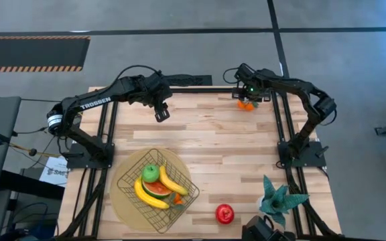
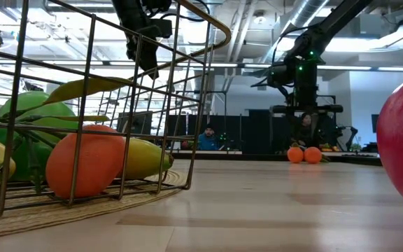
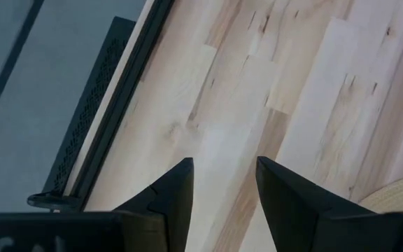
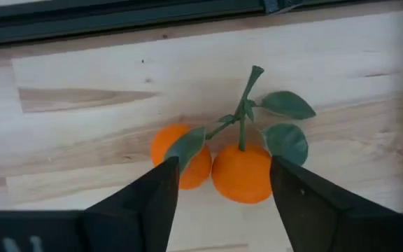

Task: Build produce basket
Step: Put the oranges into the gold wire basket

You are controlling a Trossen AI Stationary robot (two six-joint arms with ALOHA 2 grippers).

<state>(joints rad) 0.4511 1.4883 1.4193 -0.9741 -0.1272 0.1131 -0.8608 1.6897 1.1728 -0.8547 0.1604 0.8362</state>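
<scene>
So the right gripper (image 4: pixel 219 199) is hanging right over the pair of small orange toy fruits with green leaves and a shared stem (image 4: pixel 219 157), fingers spread wide with nothing between them yet. It's lined up so the two fruits sit in the gap, which looks like a setup for grabbing them at the far edge of the pale wooden table (image 1: pixel 206 127).

The left gripper (image 1: pixel 161 114) waits above bare table, jaws parted, empty.

Near the front, the dark wire mesh basket (image 1: pixel 127 191) sits on a round tan woven mat (image 1: pixel 120 204) and already holds two yellow bananas (image 1: pixel 169 182), a green apple (image 1: pixel 151 173) and a red-orange wedge slice (image 1: pixel 158 190). A shiny red round fruit (image 1: pixel 224 213) lies outside on the table, beside a teal spiky plant (image 1: pixel 279 199).
</scene>
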